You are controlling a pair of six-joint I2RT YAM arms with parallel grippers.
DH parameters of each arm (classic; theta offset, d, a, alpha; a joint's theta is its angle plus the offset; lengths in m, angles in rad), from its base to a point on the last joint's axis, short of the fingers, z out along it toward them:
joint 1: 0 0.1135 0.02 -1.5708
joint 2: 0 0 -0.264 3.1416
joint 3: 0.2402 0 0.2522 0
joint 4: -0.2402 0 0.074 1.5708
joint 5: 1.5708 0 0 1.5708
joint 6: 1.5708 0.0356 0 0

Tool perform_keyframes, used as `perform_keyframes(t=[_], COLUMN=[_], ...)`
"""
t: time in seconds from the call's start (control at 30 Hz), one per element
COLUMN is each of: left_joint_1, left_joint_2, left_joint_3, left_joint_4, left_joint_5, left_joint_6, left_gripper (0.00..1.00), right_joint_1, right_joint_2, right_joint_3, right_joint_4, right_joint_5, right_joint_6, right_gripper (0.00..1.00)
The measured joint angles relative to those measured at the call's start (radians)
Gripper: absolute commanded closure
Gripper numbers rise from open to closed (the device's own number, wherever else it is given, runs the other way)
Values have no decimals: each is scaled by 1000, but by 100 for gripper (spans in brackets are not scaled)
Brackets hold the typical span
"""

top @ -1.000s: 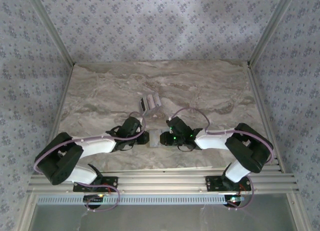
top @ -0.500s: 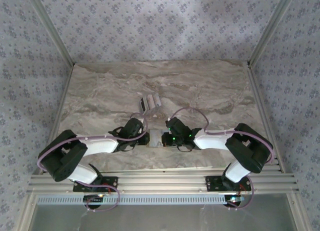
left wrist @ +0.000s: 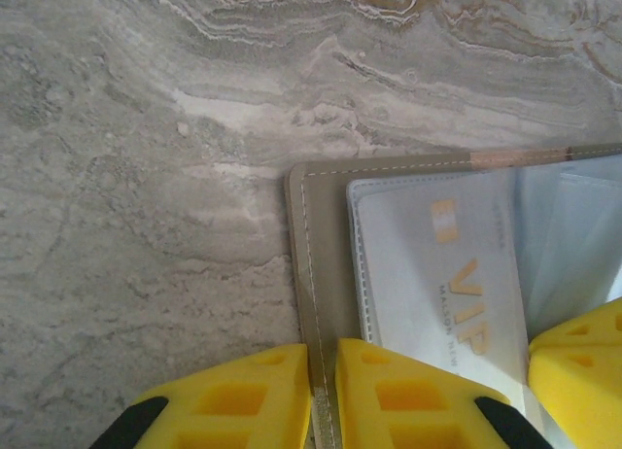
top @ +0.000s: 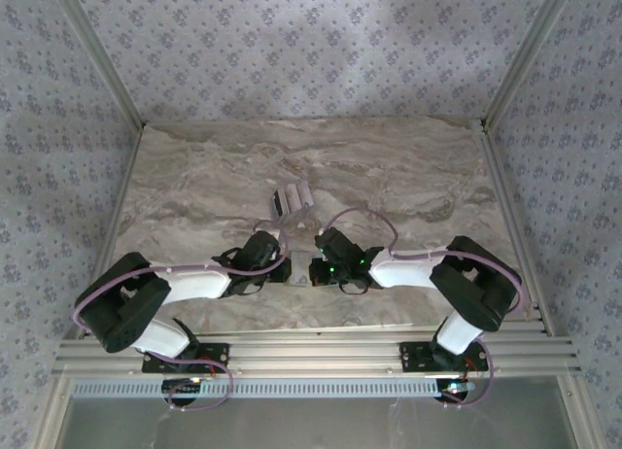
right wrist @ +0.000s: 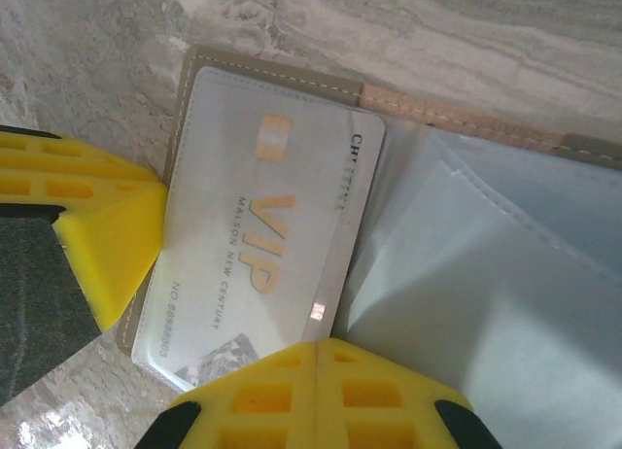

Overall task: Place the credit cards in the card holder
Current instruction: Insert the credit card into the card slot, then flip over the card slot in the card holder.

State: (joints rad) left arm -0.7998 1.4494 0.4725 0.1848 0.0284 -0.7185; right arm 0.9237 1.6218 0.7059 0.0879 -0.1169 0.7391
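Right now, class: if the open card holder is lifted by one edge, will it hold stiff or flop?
Probably flops: the card holder is thin and stitched, with loose clear pockets that ripple. The VIP card inside likely stiffens that half.

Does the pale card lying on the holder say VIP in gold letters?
Yes, the pale card lying on the tan card holder bears large gold letters spelling VIP.

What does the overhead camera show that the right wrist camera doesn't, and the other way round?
Overhead: the wide marble table and the loose cards lying beyond the end effectors. Right wrist: the VIP card with its gold lettering, and the clear pockets beside it. Shared: the tan card holder, sitting between the left end effector and the right end effector.
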Motion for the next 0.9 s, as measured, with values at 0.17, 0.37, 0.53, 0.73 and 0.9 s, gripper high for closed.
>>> perform_keyframes(t=[0.17,0.37,0.53,0.73,0.9], left_joint_1=[-2,-8,-11,-12,-12], left_joint_2=[-3,-11,-16,-16,-16], left_joint_3=[-5,-13,-18,-18,-18], left_joint_4=[8,19,23,23,24], left_joint_5=[-6,-15,-18,-18,-18], left_joint_6=[-1,-1,-1,-1,-1], left_gripper=[82,81,81,81,80], right_joint_1=[2,-5,-27,-53,-58], right_joint_2=[-3,-39,-133,-187,-171], right_joint_3=[9,11,11,26,65], right_joint_4=[-3,-51,-162,-272,-337], right_joint_5=[-10,-13,41,131,190], right_joint_6=[-29,-66,-100,-139,-161], right_gripper=[65,61,71,70,64])
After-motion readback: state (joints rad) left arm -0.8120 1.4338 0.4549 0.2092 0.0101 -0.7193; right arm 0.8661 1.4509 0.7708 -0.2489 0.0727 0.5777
